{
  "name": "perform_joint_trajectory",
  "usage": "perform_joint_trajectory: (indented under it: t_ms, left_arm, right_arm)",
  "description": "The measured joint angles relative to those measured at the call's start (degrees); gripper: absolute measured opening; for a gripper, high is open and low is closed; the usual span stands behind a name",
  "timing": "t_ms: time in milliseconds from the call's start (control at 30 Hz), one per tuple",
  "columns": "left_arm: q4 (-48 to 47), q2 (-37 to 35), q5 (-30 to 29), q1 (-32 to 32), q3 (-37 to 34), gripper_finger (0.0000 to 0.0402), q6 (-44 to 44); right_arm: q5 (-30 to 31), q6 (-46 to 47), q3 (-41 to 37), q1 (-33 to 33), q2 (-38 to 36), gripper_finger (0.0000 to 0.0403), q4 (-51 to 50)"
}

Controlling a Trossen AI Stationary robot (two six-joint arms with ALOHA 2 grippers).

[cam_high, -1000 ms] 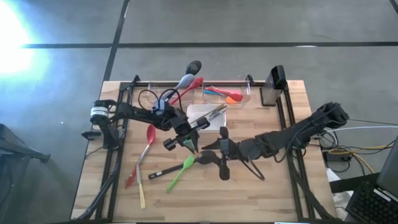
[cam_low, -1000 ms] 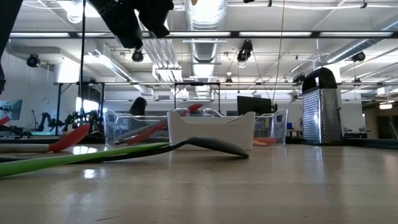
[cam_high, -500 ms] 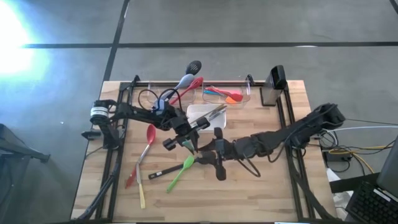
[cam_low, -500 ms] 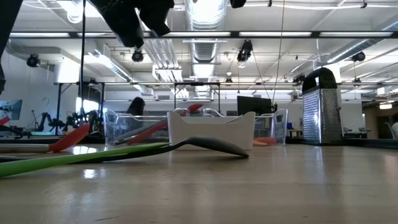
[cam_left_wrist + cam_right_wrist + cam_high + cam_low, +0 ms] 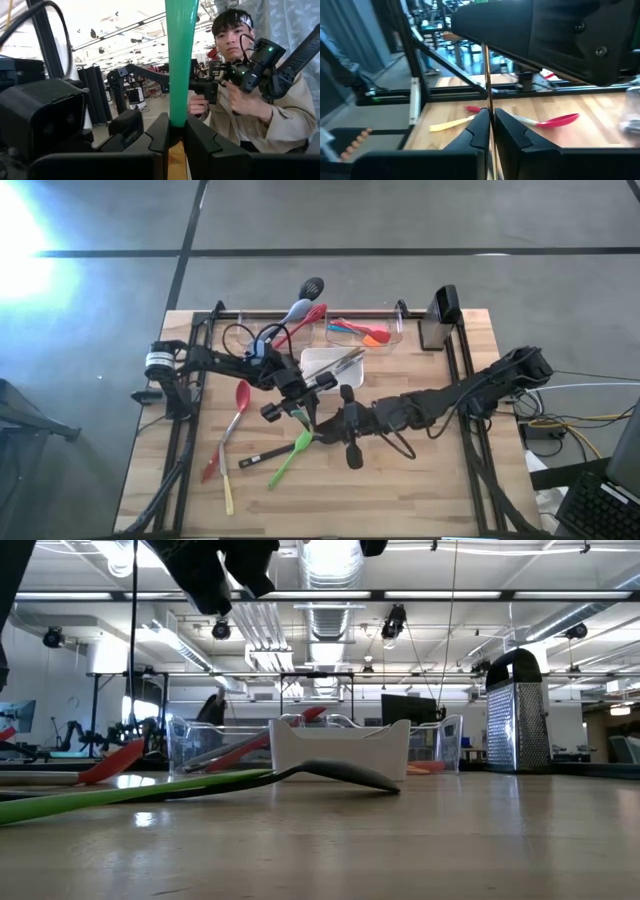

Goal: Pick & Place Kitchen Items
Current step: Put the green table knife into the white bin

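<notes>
My left gripper, above the table's middle, is shut on a green utensil. In the high view only a short green piece of it shows. My right gripper reaches in from the right and meets that piece, its fingers shut on a thin strip seen edge-on. A second green-handled utensil with a green head lies flat on the table. Beside it lie a red spoon, a black-handled tool and a yellow-handled one. My left gripper pinches the green utensil's narrow handle end between its two fingers. The handle widens as it runs on past the fingertips, clear of the table. My right gripper pinches a thin strip, seen edge-on, between its two fingers, level from the table's right. The strip runs up to the left gripper's dark body; by the high view it belongs to the green utensil.
A white dish with metal tongs and clear bins holding utensils stand at the back. A metal grater stands at the back right. A person with a hand-held device stands beyond the table.
My right gripper has moved toward the table's left, up to my left gripper and the green utensil that it holds. My left gripper and the utensils on the table have kept still.
</notes>
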Motion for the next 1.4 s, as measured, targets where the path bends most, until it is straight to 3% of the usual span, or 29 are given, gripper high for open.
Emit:
perform_joint_trajectory:
  t_ms: [67,233,533,700,933,1133,1400]
  left_arm:
    - [-0.1,0.0,0.2,-0.1,0.0,0.0039,0.0]
    - [0.1,0.0,0.1,-0.1,0.0,0.0039,0.1]
    - [-0.1,0.0,-0.1,0.0,0.0,0.0039,0.3]
    - [-0.1,0.0,-0.1,0.0,0.0,0.0039,0.3]
    - [-1.3,0.0,1.5,0.0,1.1,0.0039,0.0]
    - [-4.5,0.0,3.8,0.0,2.6,0.0039,0.3]
    - [-5.4,0.0,4.9,0.0,2.8,0.0039,-1.2]
  right_arm:
    - [-2.9,0.7,0.0,-0.4,0.1,0.0014,0.2]
    - [-2.6,0.2,0.0,-0.5,0.2,0.0018,2.0]
    - [-4.5,2.0,0.0,-1.2,0.5,0.0073,3.0]
    - [-5.6,1.9,0.0,-1.3,0.5,0.0083,2.9]
    - [-10.4,2.4,0.0,-2.8,0.5,0.0061,3.0]
    - [-15.7,4.1,0.0,-4.4,0.5,0.0017,2.3]
    - [-16.0,5.3,0.1,-4.4,0.5,0.0008,0.6]
